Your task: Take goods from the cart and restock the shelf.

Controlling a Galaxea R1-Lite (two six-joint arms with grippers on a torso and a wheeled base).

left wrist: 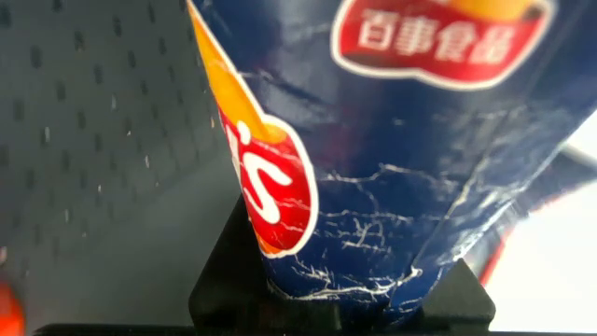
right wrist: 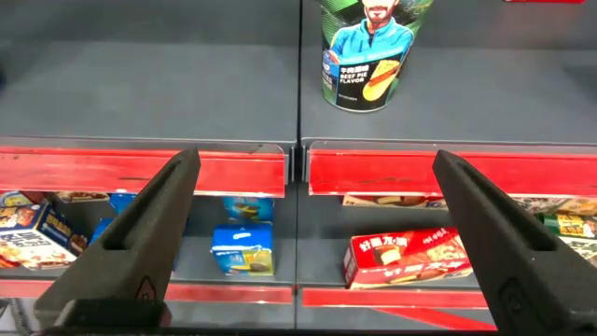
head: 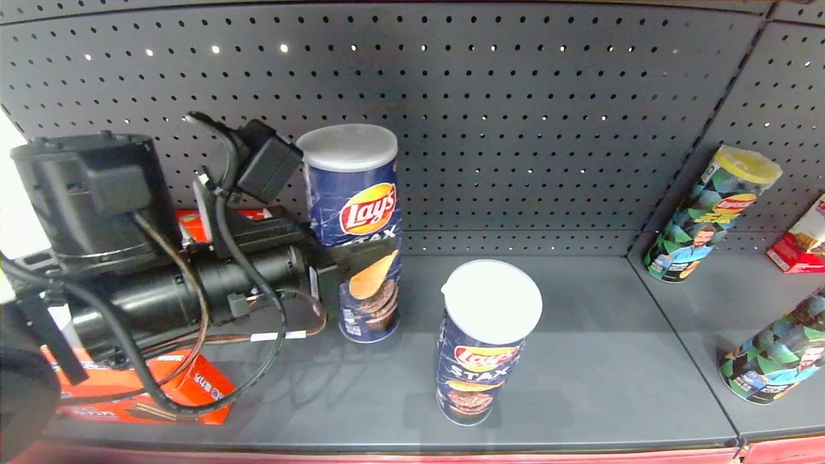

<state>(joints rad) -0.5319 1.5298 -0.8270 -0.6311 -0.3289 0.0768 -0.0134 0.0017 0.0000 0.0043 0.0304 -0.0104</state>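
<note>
A tall blue chip can with a grey lid stands upright near the back of the dark shelf, and my left gripper is shut around its middle. The same blue can is pressed between the two black fingers. Its base is at shelf level; I cannot tell whether it touches. A second blue can stands free nearer the front edge. My right gripper is open and holds nothing, in front of the red shelf edge.
Red boxes lie on the shelf under my left arm. Two green cans and a red box occupy the neighbouring bay. A green can stands above lower shelves holding snack boxes.
</note>
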